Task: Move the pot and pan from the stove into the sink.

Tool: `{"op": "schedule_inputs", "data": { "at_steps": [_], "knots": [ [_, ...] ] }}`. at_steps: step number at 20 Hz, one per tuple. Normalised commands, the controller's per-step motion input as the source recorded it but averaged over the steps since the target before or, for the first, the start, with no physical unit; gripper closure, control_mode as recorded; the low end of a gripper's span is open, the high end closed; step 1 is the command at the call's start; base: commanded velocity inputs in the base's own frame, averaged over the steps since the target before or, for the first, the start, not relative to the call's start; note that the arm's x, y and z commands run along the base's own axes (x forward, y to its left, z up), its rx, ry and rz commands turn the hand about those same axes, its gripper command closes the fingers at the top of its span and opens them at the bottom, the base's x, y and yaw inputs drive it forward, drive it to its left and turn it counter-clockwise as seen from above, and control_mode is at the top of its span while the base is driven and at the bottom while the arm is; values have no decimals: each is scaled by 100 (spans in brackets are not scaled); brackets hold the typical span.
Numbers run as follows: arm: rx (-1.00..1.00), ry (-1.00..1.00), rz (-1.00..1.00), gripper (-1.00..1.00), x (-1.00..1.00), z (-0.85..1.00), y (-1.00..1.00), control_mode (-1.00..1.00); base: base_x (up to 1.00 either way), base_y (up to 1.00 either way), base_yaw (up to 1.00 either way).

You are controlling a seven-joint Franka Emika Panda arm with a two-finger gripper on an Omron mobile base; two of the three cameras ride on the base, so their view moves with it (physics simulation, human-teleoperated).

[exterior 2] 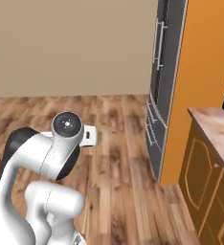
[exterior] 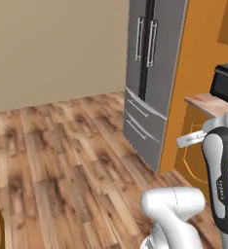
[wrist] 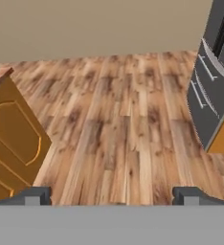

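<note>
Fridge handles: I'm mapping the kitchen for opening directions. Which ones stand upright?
The two door handles, side by side at the centre seam of the fridge, up high. The two drawer handles below them run level.

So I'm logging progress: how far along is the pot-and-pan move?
Nothing looks done yet. The open gripper holds nothing, and its camera faces bare wood floor beside the fridge and a cabinet. Reaching the stove, lifting both pieces and carrying them to the sink all remain.
</note>
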Motion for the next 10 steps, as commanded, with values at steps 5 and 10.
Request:
{"op": "schedule_inputs", "data": {
  "at_steps": [5, 10],
  "knots": [
    [0, 0, 0, -100, 0, 0, 0, 100, 6, -18, -48],
    [0, 0, 0, -100, 0, 0, 0, 100, 5, -19, -48]
  ]
}}
